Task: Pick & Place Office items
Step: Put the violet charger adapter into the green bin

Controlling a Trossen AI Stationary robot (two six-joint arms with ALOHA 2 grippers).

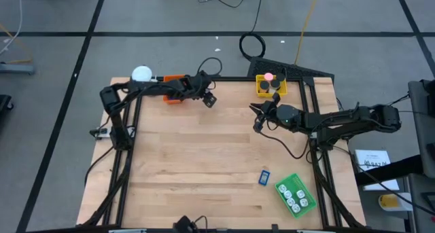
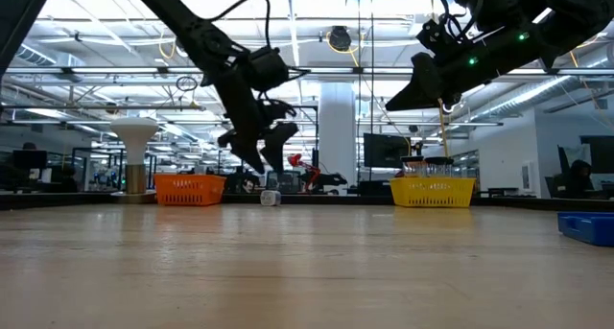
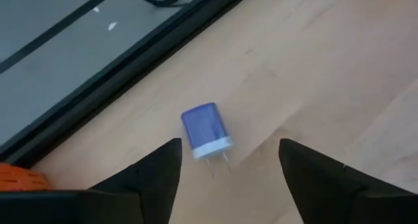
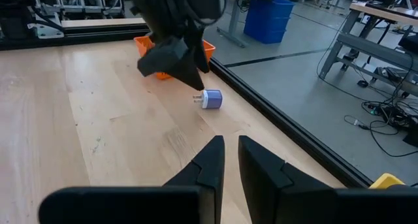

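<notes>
Left pincer [image 1: 209, 99] hangs wide open just above the tabletop [image 1: 204, 158], near its 12 o'clock edge, with nothing between its fingers [image 3: 157, 178]. A small blue plug [image 3: 207, 131] lies on its side on the wood right below and between those fingers, touching neither, its two prongs pointing toward the wrist camera. In the right wrist view the same plug [image 4: 211, 98] sits just beside the tabletop's far rim, close to the orange tray [image 4: 208, 49], with the left pincer [image 4: 171, 62] poised over it.

Right pincer [image 1: 258, 117] hovers off the wood at about 2 o'clock, its fingers [image 4: 209, 162] nearly together and holding nothing. Just beyond it, toward 1 o'clock, the yellow tray [image 1: 270, 85] holds a pink roll [image 1: 269, 77] and dark pieces.

At about 5 o'clock a blue rectangle [image 1: 264, 177] lies loose on the wood, just beside the green tray [image 1: 296, 195], which carries several white-topped pieces. A white ball-topped object [image 1: 141, 73] stands at the 11 o'clock corner, next to the orange tray [image 1: 174, 98].
</notes>
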